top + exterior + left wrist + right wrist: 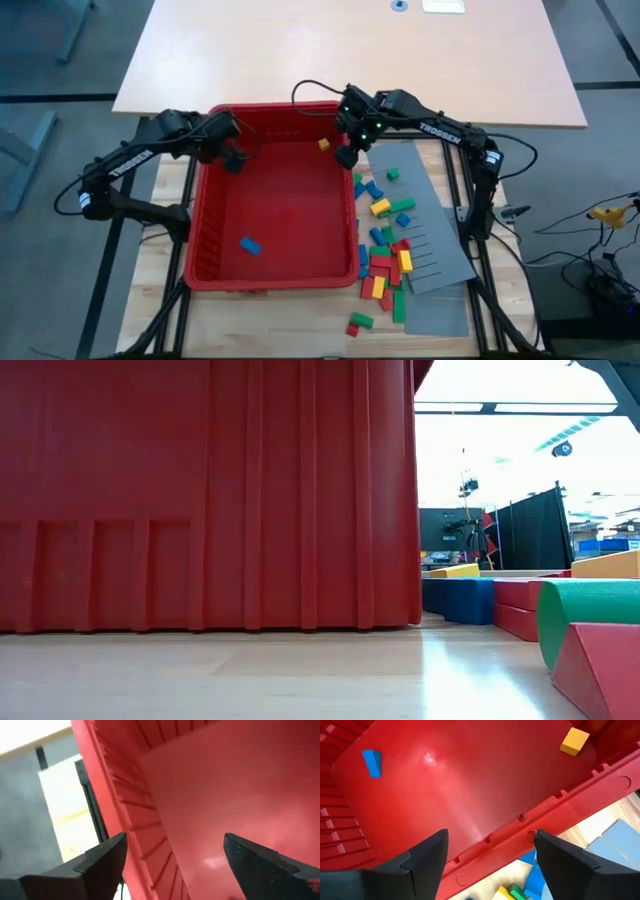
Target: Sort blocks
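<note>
Blocks beside red bin, both arms' open fingers above it

One red bin sits between the two arms, and two blocks show inside it: one blue block, well away from both claws toward the bin's near end, and one yellow block just beside the right gripper, at the far right corner. The left gripper hangs over the opposite far corner, with no block near it. Outside the bin, on the right gripper's side, lies a scatter of roughly two dozen blocks in red, green, blue and yellow; the pile overlaps too much for an exact count. One grey slotted panel lies under them.
</note>
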Robot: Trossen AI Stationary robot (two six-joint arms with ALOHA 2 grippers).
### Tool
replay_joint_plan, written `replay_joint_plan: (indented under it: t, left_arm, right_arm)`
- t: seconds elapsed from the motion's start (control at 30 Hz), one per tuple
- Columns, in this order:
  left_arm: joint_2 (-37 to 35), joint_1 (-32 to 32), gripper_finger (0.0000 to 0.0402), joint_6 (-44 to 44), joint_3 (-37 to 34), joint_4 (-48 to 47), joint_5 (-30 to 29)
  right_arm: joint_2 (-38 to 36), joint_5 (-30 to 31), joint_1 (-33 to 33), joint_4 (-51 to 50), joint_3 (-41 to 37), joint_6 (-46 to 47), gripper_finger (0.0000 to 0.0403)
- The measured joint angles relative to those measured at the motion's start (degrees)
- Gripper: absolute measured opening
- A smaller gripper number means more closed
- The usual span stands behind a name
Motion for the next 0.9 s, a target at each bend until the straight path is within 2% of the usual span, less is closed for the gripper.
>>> replay_joint_plan:
  t: [0.13,0.2,0.3,0.37,0.5,0.6,0.8,0.9]
  left_arm:
    - [-0.5,0.0,0.0315,-1.0,-3.1,-0.1,5.8]
    - [-0.9,0.0,0.0314,0.0,-4.5,0.0,13.1]
    - [-1.8,-2.3,0.0314,6.2,-6.8,0.2,25.5]
    - [-3.2,-5.6,0.0314,9.4,-9.0,0.1,29.3]
    - [-6.6,-12.9,0.0314,15.4,-14.4,0.0,29.2]
    - [-7.8,-17.9,0.0314,16.0,-18.4,-0.1,29.1]
    - [-6.5,-26.0,0.0314,19.7,-24.3,2.6,31.1]
    - [-5.1,-29.0,0.0314,21.8,-25.1,7.8,31.2]
  right_arm:
    - [0.0,-0.2,0.0,0.0,0.0,0.3,0.0267]
    - [-0.2,-0.3,0.0,0.0,0.0,0.3,0.0263]
    - [-0.3,-0.3,0.0,0.0,0.0,0.2,0.0259]
    - [-0.5,-0.3,0.0,0.0,0.0,0.0,0.0257]
    - [-0.6,-0.3,0.0,0.0,0.0,-0.8,0.0256]
    - [-0.7,-0.3,0.0,0.0,0.0,-1.3,0.0257]
    - [-1.6,-0.3,-0.8,1.6,0.1,-1.6,0.0250]
    - [-2.3,-0.3,-1.5,2.1,1.2,-1.6,0.0247]
